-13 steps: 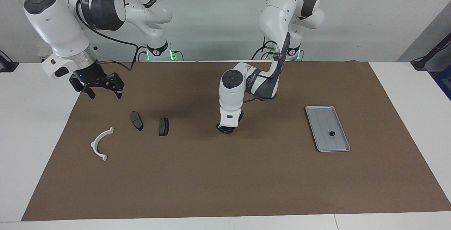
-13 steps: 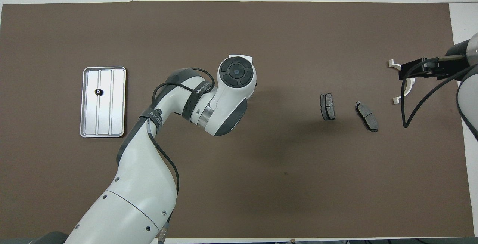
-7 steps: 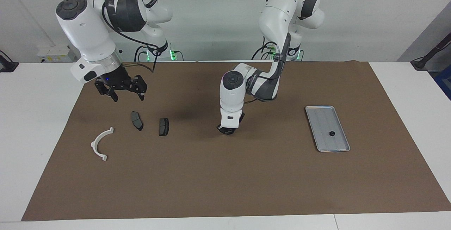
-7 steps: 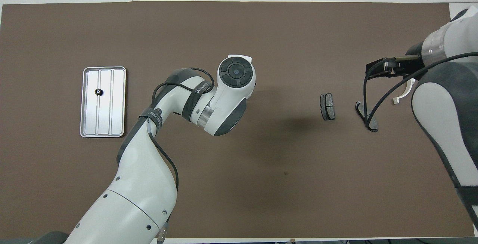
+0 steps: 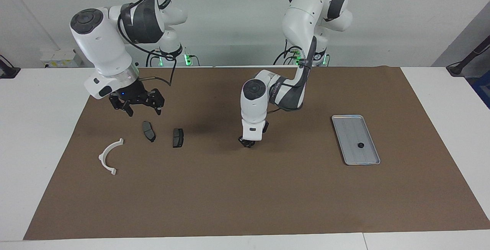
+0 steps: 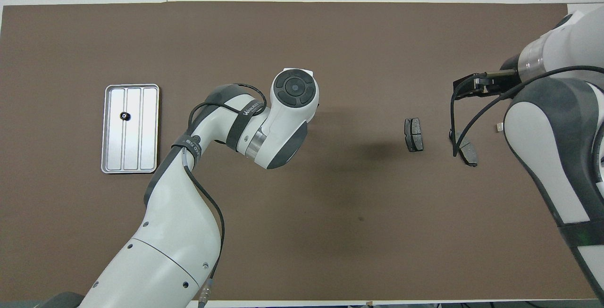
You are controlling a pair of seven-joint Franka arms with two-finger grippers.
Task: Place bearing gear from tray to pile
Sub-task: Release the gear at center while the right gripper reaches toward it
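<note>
**Bearing gear seen on the tray; both grippers over the brown mat**

The tray (image 5: 356, 139) is taken as the landmark. It lies on the brown mat (image 5: 245, 196) of the counter (image 5: 34, 127), toward the left arm's end. A small dark bearing gear (image 5: 360, 145) is seen inside it, on the tray floor.

The left gripper (image 5: 247, 142) is held low over the mat, well apart from the tray, between it and the pile. In the overhead view this gripper is hidden under its own wrist; only the facing view shows it. Whether its fingers are spread or closed cannot be told, and nothing is seen in them.

The pile is found well apart from the tray, toward the right arm's end: two brake pads (image 5: 178, 138) (image 5: 148, 131) and a white arc bracket (image 5: 110, 156). The bracket is almost wholly covered by the right arm in the overhead view. The right gripper (image 5: 144, 112) hangs above the pads, fingers spread wide and empty.
</note>
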